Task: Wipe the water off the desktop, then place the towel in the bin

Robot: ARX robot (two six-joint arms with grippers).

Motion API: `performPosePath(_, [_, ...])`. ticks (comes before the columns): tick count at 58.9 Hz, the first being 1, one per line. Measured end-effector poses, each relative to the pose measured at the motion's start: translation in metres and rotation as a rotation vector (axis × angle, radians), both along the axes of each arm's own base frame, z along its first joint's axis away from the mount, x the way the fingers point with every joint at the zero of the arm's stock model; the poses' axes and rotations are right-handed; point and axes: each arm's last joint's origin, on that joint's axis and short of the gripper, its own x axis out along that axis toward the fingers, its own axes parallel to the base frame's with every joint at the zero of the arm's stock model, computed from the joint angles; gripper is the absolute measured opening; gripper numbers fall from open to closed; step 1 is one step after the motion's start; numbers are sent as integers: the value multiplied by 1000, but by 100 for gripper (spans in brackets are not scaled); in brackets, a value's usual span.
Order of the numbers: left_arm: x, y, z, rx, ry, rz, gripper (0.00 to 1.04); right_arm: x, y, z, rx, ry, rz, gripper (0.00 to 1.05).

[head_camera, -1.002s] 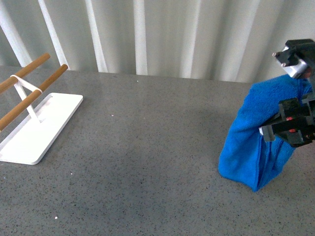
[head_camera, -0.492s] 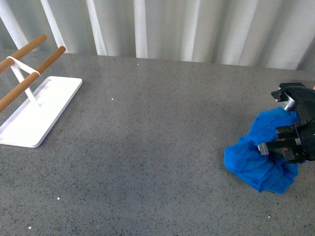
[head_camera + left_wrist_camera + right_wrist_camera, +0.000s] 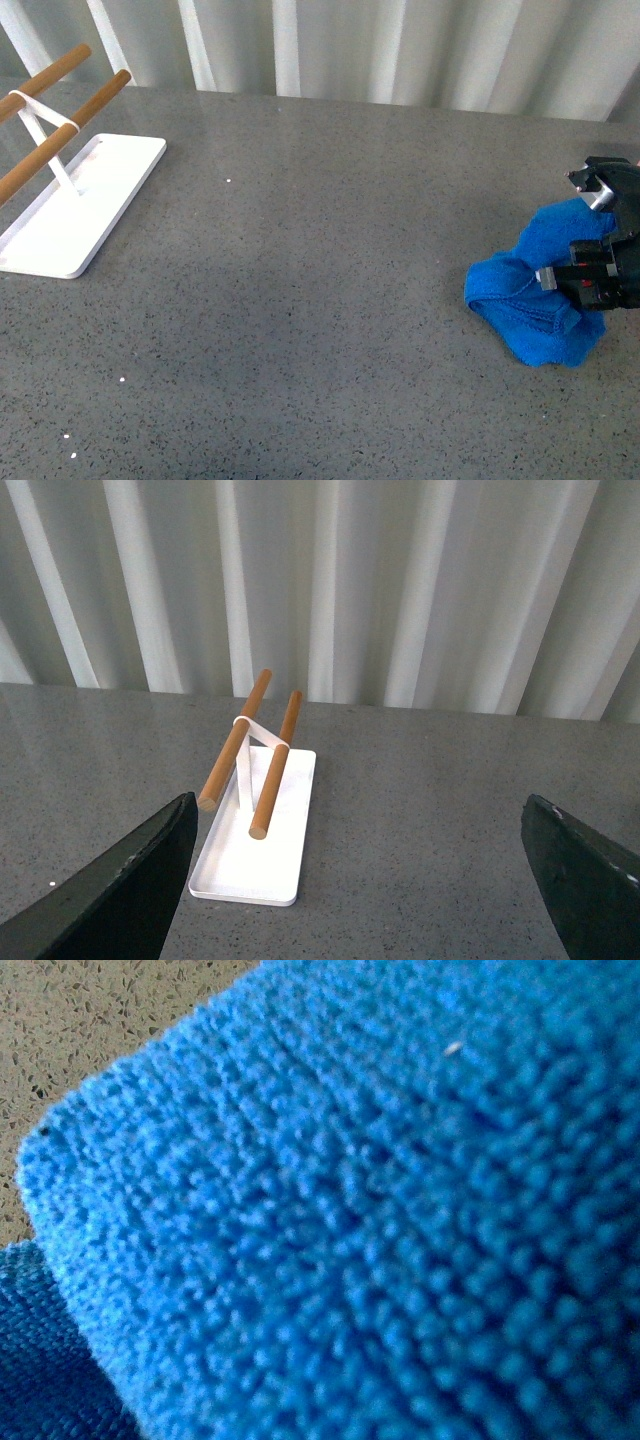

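My right claw [image 3: 603, 240]: low over the right side of the worktop [image 3: 330, 300], clenched on the towel [image 3: 530, 300], which lies bunched on the stone. My left claw [image 3: 357, 820]: released, fingers spread wide, facing the white rack [image 3: 255, 830].

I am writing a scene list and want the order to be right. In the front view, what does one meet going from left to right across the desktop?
white rack with two wooden rods → bare stretch of the desktop → blue towel → right gripper, at the right edge, gripping the towel
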Motion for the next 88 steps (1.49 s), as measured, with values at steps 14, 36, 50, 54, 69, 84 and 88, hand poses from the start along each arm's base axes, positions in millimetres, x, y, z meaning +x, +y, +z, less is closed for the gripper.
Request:
performPosePath(14, [0,0,0,0,0,0,98,16,-16,-1,-8,-10,-10,4])
performPosePath(36, [0,0,0,0,0,0,98,80,-13,4,-67,-137,-4,4])
performPosePath(50, [0,0,0,0,0,0,98,122,31,7,-26,-186,72,4])
performPosePath(54, [0,0,0,0,0,0,98,129,51,7,-11,-192,109,4])
performPosePath(69, [0,0,0,0,0,0,98,112,126,6,83,-156,269,4])
performPosePath(84, [0,0,0,0,0,0,98,38,102,21,51,-73,329,4])
performPosePath(88, [0,0,0,0,0,0,98,21,82,26,22,-68,322,4])
